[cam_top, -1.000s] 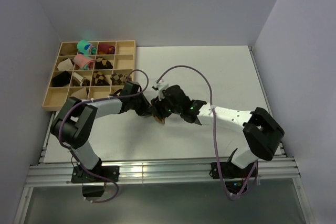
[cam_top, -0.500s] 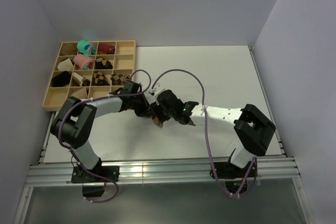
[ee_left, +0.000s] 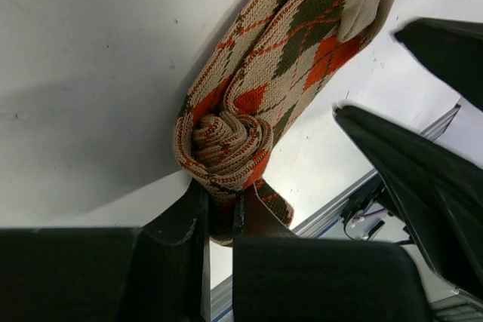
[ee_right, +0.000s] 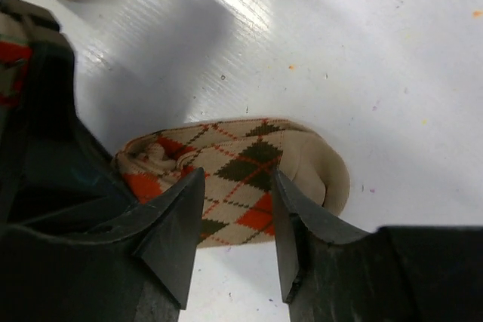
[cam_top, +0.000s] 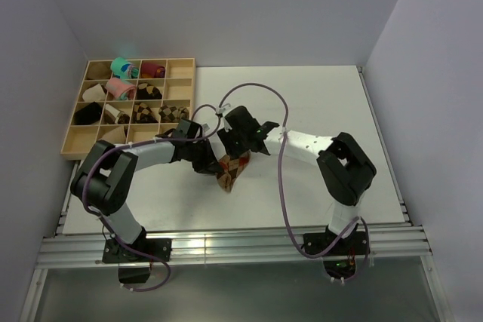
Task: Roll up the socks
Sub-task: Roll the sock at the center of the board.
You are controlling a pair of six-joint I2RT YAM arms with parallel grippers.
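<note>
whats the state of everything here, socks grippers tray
socks, partly rolled, one end coiled, rest unrolled
left gripper, shut on the coiled end of the socks
right gripper, open, jaws apart over the unrolled part
tray, several compartments hold rolls, some empty

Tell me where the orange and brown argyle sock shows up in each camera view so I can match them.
Top external: sock just below picture centre.
Left wrist: sock runs from the middle, where its rolled end sits, to its cream toe at upper right.
Right wrist: sock at centre, lying crosswise, cream toe at right.
Shared landmark: the white table under it in all three.
</note>
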